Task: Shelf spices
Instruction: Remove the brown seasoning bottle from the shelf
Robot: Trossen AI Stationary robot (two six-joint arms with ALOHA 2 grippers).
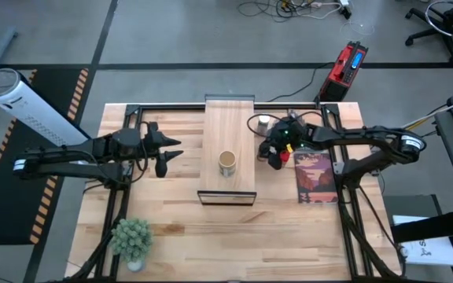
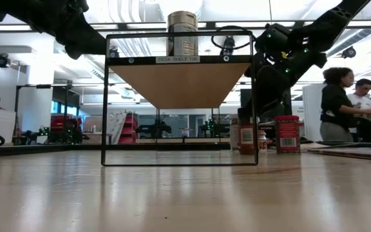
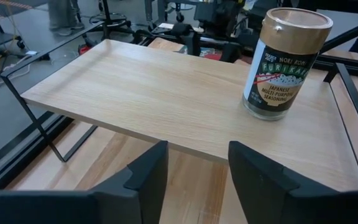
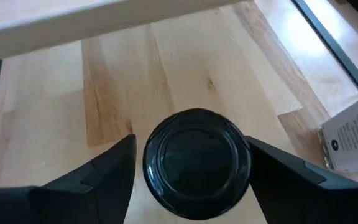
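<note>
right gripper (image 4: 191,163) is over the black-lidded jar (image 4: 196,163), looking down at a slant onto its round lid; the two dark fingers stand spread on either side of the lid, with a little gap showing on each side, so the jaws are open and bracketing, not yet clamped. the jar's long axis is upright and runs at a slant to the gripper's approach; a straight close of the fingers looks like all the grasp needs. in the high view this gripper (image 1: 278,149) sits at about 3 o'clock from the shelf (image 1: 228,126), just off its right edge, over the tabletop (image 1: 179,228). just beside it, toward 12 o'clock, stands the white-capped jar (image 1: 264,122). the red tin (image 2: 287,134) shows clearly only in the low view, standing on the table right of the shelf frame. the game box (image 1: 314,178) lies at 4 o'clock from the shelf. the tan-topped jar (image 1: 227,163) already stands upright on the shelf board, near centre. farther off, at 9 o'clock from the shelf, the left gripper (image 1: 168,152) waits with jaws open and empty, facing the shelf; it is well apart from the remaining spices, so the right arm is plainly the nearer one. a small potted plant (image 1: 131,240) stands at 7 o'clock.
</note>
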